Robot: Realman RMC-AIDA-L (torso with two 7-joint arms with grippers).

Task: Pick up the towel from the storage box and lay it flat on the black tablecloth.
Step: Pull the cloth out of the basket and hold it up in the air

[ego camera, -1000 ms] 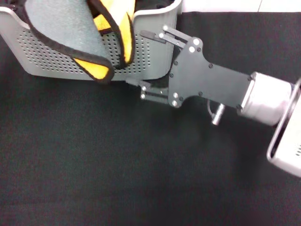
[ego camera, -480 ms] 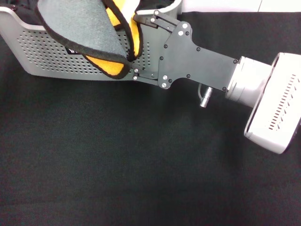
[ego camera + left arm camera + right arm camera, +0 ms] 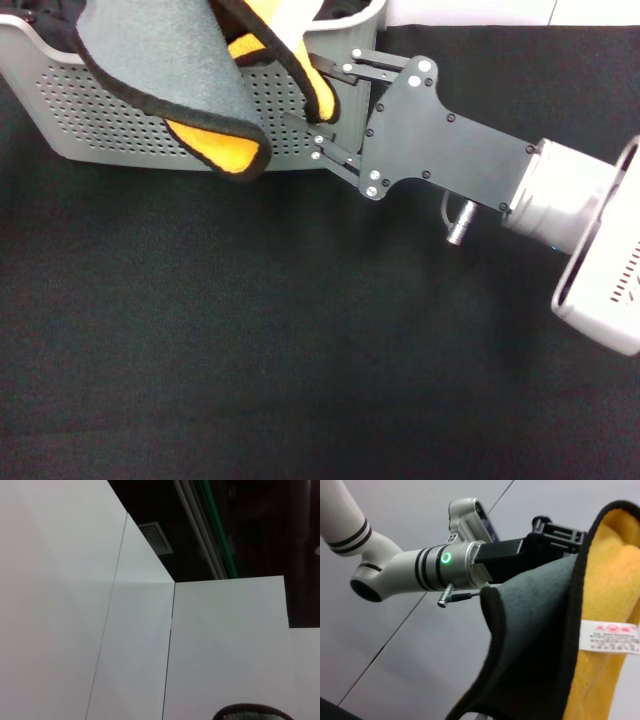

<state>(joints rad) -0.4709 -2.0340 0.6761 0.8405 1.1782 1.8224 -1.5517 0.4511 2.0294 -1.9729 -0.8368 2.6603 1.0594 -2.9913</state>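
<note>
The towel (image 3: 165, 60), grey-teal with a black hem and yellow-orange back, hangs folded over the front of the storage box (image 3: 90, 110) at the far left of the black tablecloth (image 3: 250, 330). My right gripper (image 3: 318, 95) reaches in from the right and is closing on the towel's hanging yellow edge beside the box's right corner. In the right wrist view the towel (image 3: 535, 630) hangs from my left gripper (image 3: 555, 535), which holds its top edge from the side. The left gripper is out of the head view. A bit of hem (image 3: 250, 712) shows in the left wrist view.
The black tablecloth spreads in front of the box and under my right arm. A white surface (image 3: 470, 12) lies beyond its far edge. My left arm (image 3: 420, 567) shows in the right wrist view. A white tag (image 3: 610, 636) sits on the towel's yellow back.
My right gripper reached the towel's hanging edge with its jaws wide, narrowed them on it, then drew back to the right; the yellow edge followed it.
</note>
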